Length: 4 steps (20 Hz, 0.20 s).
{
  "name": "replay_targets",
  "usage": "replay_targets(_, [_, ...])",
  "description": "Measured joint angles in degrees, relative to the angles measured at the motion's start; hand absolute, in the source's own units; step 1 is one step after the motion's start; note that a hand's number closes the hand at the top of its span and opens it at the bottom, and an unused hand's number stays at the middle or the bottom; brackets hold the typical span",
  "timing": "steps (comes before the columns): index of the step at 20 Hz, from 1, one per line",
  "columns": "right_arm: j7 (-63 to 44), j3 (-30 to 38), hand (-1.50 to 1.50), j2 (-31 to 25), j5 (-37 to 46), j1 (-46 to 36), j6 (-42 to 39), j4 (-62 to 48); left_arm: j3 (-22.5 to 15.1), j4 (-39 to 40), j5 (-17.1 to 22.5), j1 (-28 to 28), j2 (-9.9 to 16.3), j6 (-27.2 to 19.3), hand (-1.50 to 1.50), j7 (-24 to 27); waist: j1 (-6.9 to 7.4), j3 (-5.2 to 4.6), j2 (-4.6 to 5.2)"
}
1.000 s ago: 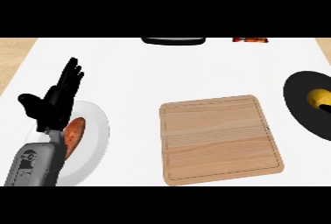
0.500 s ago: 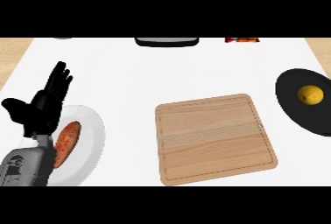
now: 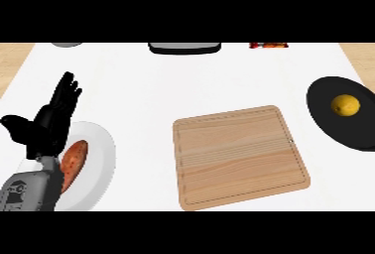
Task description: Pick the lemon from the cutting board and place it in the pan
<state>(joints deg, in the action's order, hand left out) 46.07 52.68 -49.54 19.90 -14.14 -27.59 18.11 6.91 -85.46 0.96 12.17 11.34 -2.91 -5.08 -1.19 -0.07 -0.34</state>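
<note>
Yellow lemon (image 3: 345,105) already lies in the black pan (image 3: 331,124) at the surface's right edge, cutting board (image 3: 238,156) bare, left hand (image 3: 45,124) resting, fingers apart, holding nothing.

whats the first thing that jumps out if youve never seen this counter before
Probably the yellow lemon, sitting inside the black pan at the right edge. Next, the bare wooden cutting board in the middle of the white counter. At the left, the open left robot hand rests fingers up, over a white plate that holds an orange-brown piece of food.
</note>
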Motion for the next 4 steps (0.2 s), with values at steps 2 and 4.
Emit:
replay_targets(2, [-0.3,-0.7,-1.50,0.5,-0.8,2.0,-0.5,1.9,0.1,0.4,0.2,-0.1,0.0,0.2,0.00,0.2,-0.11,-0.01,-0.01])
replay_targets(4, [-0.8,-1.4,-1.50,1.3,-1.7,3.8,-0.6,4.4,0.1,0.7,-0.1,-0.1,-0.2,0.0,0.00,0.3,-0.07,-0.05,0.00])
